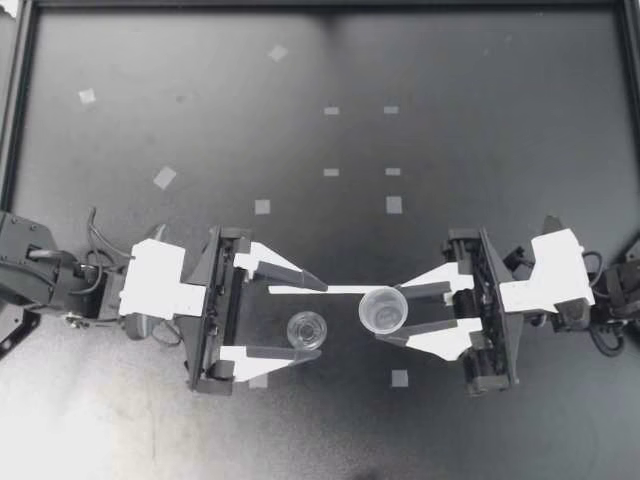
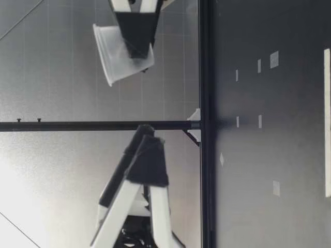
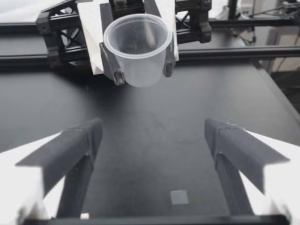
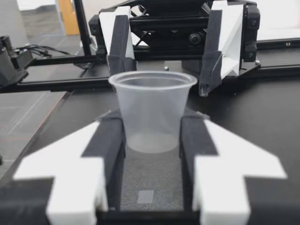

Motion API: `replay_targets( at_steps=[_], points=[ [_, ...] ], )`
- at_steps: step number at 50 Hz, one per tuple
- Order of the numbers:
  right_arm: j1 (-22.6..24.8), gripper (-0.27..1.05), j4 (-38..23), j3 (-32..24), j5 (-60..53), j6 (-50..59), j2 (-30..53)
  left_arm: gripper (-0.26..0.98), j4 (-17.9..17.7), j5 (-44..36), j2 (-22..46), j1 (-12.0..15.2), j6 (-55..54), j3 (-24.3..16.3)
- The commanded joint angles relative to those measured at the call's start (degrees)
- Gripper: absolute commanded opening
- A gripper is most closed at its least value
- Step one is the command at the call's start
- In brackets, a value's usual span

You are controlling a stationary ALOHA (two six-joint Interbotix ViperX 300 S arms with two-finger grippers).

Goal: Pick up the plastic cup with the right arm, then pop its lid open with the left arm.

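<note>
Your right gripper [image 1: 390,313] pinches the cup [image 1: 383,308] by its wall; your left gripper [image 1: 322,318] gapes empty. It looks light, thin, crushable: grip mid-wall, gently.

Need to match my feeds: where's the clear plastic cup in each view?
Top: clear plastic cup in right gripper, beside left gripper.
Low: cup held above the table.
Left wrist: cup ahead of open fingers.
Right wrist: cup between its fingers.
Landmark: the right gripper.

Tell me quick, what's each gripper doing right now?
Left gripper: open, holding nothing.
Right gripper: shut on the cup.
</note>
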Motion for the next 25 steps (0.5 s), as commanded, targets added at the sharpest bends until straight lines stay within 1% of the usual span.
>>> replay_targets(
  at_steps=[1,25],
  points=[
    [0.00,0.34,-0.18,-0.97,-0.26,-0.09,-0.44,0.81,0.00,-0.35,-1.41,0.09,0.00,-0.44],
    [0.00,0.34,-0.18,-0.97,0.53,-0.09,-0.44,0.81,-0.09,0.09,-1.41,0.09,-0.09,-0.62]
  ],
)
